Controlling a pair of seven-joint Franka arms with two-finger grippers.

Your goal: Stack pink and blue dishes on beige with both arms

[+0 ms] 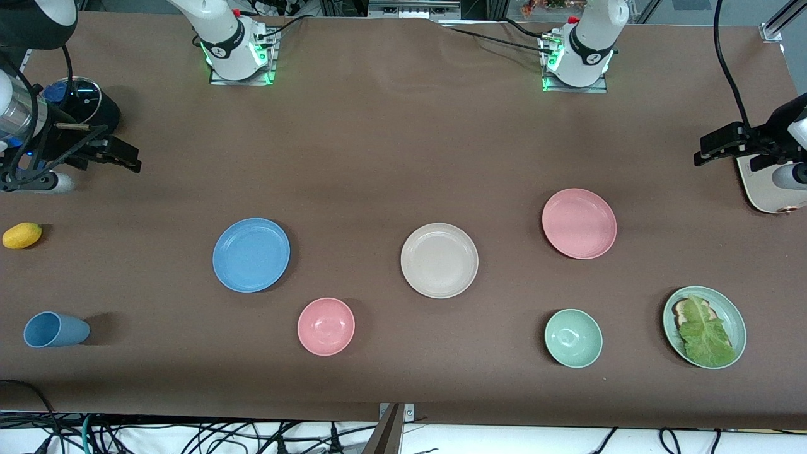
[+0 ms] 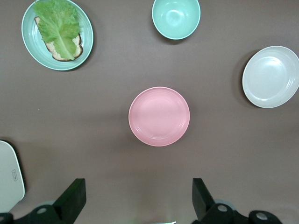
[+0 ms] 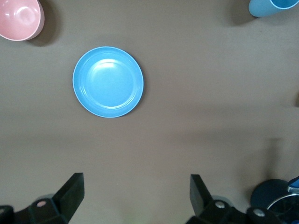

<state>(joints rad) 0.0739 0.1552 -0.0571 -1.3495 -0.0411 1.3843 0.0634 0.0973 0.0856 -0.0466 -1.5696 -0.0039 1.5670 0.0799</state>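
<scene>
We are cataloguing, frame left to right: right gripper [image 1: 120,154] gaping empty at upper left edge; blue plate [image 1: 251,255] lower, nearest it; beige plate [image 1: 439,260] centre; pink plate [image 1: 579,223] beside; left gripper [image 1: 712,146] gaping empty, upper right. Brown table [image 1: 378,145] offering room.

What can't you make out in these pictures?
- Bread on the green plate: mostly under the lettuce.
- White device: cut off by the front view's edge, partly under the left gripper.
- Blue cup: cut off by the right wrist view's edge.
- Right gripper: its surroundings hidden by cables.
</scene>
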